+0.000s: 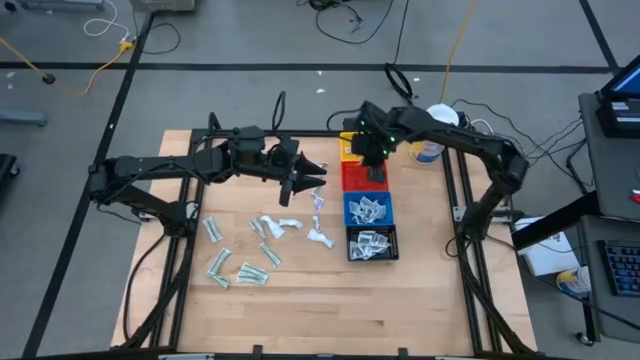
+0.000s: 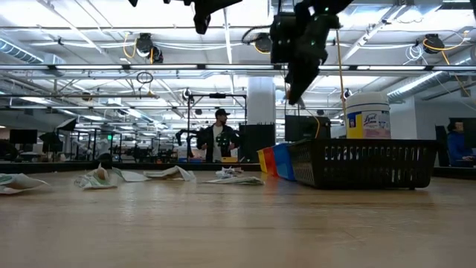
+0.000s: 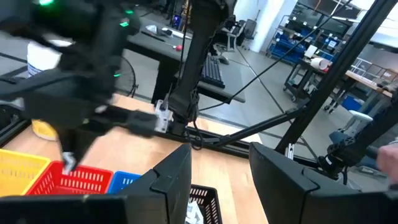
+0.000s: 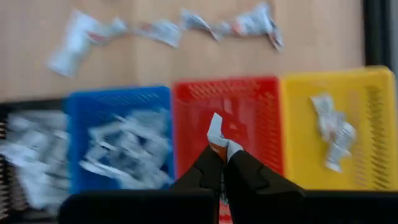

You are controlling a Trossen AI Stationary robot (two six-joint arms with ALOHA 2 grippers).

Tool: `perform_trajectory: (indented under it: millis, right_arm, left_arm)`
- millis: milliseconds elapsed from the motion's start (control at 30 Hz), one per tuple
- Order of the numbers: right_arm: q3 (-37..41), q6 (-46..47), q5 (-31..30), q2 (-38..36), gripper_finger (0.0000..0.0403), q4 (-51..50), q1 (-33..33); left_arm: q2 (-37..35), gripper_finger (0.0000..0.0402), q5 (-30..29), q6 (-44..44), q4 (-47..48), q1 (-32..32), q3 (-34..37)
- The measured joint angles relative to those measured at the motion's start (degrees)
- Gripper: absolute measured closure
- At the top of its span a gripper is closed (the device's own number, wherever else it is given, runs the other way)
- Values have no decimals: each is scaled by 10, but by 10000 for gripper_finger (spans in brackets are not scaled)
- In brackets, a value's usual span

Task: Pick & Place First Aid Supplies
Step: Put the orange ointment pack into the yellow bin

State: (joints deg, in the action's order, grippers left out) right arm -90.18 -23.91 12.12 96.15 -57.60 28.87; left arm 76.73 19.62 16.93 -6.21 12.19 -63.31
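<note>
Right claw [image 4: 222, 163] over red bin [image 4: 249, 99], clenched on a small white packet [image 4: 215, 132] with orange edge, crumpled. Left claw [image 1: 305, 178] at 9 o'clock of it: part open, empty.

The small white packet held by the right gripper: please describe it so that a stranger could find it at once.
Find the row of four plastic bins at the wooden table's right side. Above the red bin, the right gripper is shut on a small white packet. Unlike every other packet, it hangs in the air.

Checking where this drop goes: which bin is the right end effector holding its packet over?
The red bin, between the blue and yellow ones; the right end effector hovers over it.
</note>
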Motion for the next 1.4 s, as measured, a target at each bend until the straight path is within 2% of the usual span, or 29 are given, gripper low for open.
perform_trajectory:
  millis: [133, 433, 533, 667, 900, 1000, 1100, 1300, 1400]
  right_arm:
    - [-50, -47, -32, 49, 403, -27, 30]
    - [-197, -101, -49, 164, 403, -81, 99]
    - [-222, -102, -48, 180, 403, -80, 117]
    - [-195, -102, -47, 179, 403, -40, 130]
    - [-77, -102, -46, 180, 402, 73, 129]
    - [-29, -124, -79, 182, 392, 116, 122]
    - [-12, -144, -107, 182, 363, 126, 115]
    - [-10, -138, -106, 180, 270, 135, 114]
    - [-10, -121, -107, 173, 238, 137, 114]
  left_arm:
    - [0, 236, 9, 0, 0, 0, 0]
    - [0, 236, 10, 0, 1, 0, 0]
    - [0, 236, 11, 0, 1, 0, 0]
    - [0, 236, 11, 0, 5, 0, 0]
    - [0, 236, 11, 0, 5, 0, 0]
    - [0, 236, 11, 0, 5, 0, 0]
    - [0, 236, 10, 2, 5, 0, 0]
    - [0, 236, 9, 10, 5, 0, 0]
    - [0, 236, 9, 12, 10, 0, 0]
